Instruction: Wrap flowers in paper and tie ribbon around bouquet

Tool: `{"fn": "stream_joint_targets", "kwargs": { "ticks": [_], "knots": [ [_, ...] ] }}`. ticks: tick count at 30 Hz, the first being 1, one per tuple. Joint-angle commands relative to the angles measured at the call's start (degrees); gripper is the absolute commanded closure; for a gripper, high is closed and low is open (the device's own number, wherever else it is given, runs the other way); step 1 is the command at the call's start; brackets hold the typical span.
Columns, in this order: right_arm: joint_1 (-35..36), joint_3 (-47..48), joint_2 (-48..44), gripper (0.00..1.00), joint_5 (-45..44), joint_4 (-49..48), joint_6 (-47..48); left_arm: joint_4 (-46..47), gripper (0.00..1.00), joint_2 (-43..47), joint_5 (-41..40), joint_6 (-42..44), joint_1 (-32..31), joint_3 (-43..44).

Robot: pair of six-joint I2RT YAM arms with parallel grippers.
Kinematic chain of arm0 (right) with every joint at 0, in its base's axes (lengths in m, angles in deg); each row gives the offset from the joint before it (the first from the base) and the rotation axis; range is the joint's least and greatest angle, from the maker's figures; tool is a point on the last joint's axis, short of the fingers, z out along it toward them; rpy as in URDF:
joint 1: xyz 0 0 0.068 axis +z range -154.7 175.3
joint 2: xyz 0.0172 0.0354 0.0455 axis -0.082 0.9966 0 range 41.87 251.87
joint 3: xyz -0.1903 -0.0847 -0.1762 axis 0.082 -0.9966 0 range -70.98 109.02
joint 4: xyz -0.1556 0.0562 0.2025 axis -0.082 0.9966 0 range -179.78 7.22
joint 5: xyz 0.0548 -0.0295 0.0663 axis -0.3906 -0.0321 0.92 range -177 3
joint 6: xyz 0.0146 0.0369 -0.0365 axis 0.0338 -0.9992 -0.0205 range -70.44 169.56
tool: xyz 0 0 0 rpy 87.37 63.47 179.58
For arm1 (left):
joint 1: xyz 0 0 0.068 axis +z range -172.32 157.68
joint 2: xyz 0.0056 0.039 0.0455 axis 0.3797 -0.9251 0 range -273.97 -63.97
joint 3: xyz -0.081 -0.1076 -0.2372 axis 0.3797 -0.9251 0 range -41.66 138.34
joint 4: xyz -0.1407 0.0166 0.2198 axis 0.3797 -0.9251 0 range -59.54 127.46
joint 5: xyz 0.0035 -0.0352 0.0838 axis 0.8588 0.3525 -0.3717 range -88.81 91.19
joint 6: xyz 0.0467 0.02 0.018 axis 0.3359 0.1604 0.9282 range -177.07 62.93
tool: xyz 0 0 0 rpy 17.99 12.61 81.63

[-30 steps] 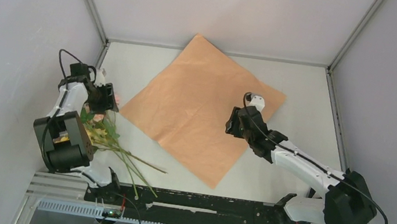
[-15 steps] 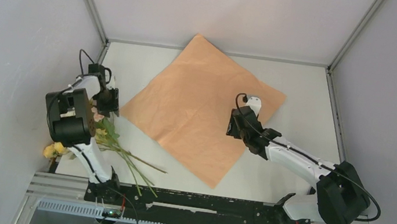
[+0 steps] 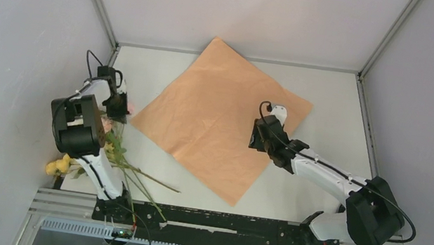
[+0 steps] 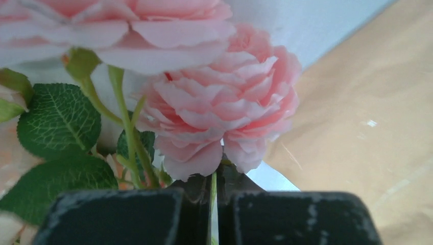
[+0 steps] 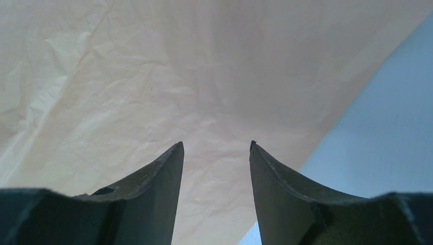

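Grips a stem of the flowers point(image 3: 116, 147) with the left pincer point(image 4: 212, 199), clenched, at the left edge of the tabletop point(image 3: 331, 113), close to the wall point(image 3: 21, 37), pink blooms point(image 4: 224, 112) crowding before it. Holds the right pincer point(image 5: 217, 153) released over the right part of the paper point(image 3: 214, 122), nothing between. Lies peach side up, left corner near the blooms.

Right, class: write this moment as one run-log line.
left gripper: shut on flowers stem | right gripper: open over paper | paper: spread flat, peach side up
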Motion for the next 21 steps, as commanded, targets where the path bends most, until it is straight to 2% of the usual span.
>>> {"fn": "stream_joint_targets", "kwargs": {
  "ticks": [1,3,8,14,17,21],
  "knots": [
    [2.0,2.1,-5.0,0.41,1.3,-1.7,2.6,0.3,1.0,13.3,8.3,-1.6,0.1,-0.5],
    [3.2,2.1,-6.5,0.41,6.1,-4.3,4.8,-0.3,1.0,18.8,11.1,-2.4,0.1,-0.3],
    [7.8,3.8,-5.6,0.39,24.9,-17.3,8.6,0.2,1.0,31.2,18.6,-5.7,0.1,-0.9],
    [16.8,16.2,7.2,0.23,38.8,-28.3,9.8,4.2,1.0,41.4,33.4,-14.9,-0.2,-0.7],
    [20.0,25.2,15.6,0.1,40.7,-30.9,9.8,4.5,1.0,42.4,37.7,-18.4,-1.6,1.4],
    [21.6,38.3,27.1,0.07,37.4,-28.8,10.2,4.6,1.0,44.0,37.4,-20.1,-5.4,0.9]
  ]
}}
